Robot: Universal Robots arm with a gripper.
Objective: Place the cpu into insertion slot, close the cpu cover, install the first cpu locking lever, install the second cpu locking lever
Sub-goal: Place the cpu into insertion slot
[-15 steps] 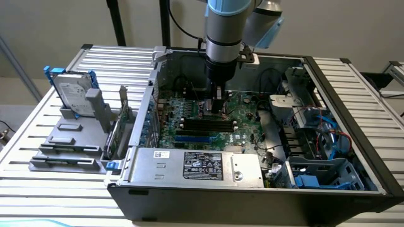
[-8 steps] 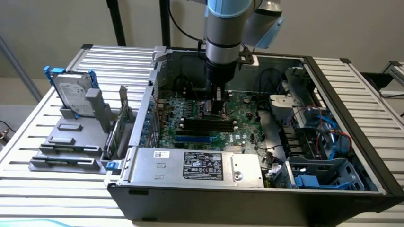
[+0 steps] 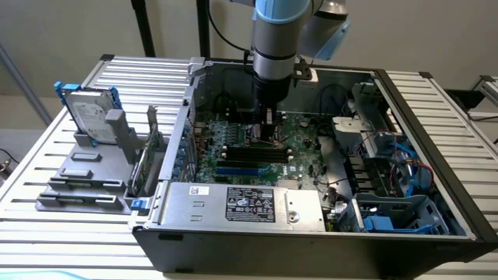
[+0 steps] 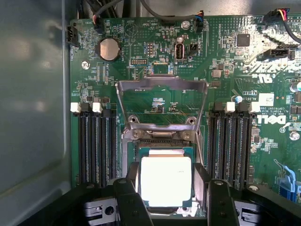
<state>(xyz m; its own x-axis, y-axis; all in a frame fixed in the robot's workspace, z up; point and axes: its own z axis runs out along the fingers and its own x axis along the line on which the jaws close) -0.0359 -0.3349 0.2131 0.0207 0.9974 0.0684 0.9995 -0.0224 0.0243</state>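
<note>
Slatted table [image 3: 140,76], open computer case [image 3: 435,233] lying on its side across the middle. Toward the table's edge at the exterior view's left: a hard drive [image 3: 87,114] stood on end in a grey rack [image 3: 81,175], well apart from the work. A power supply [image 3: 249,204] fills the case's near edge.

Arm [image 3: 274,35] comes straight down into the case. Its end effector [image 3: 265,135] is low over the middle of the green board [image 3: 304,131], just behind the black memory slots [image 3: 257,154].

Wrist view:
- One bank of memory slots on each side of the socket area.
- cpu cover [image 4: 160,85] is swung up and back on its hinge, board showing through its window. Judged to be tipped clear so the socket is open from above.
- insertion slot [image 4: 162,141] lies between the two banks, its far rim just beyond the chip.
- cpu [image 4: 166,181] is bright metal side up, flat and square to the socket, directly over the slot's centre. Whether it is seated or a hair above, cannot tell.

End effector [image 4: 171,188]: jaws stand wide, one finger [image 4: 128,197] at each side edge of the cpu, pads appearing pressed to it. Read as grasping the cpu by its edges, which keeps the chip level and leaves its underside free for the slot.
</note>
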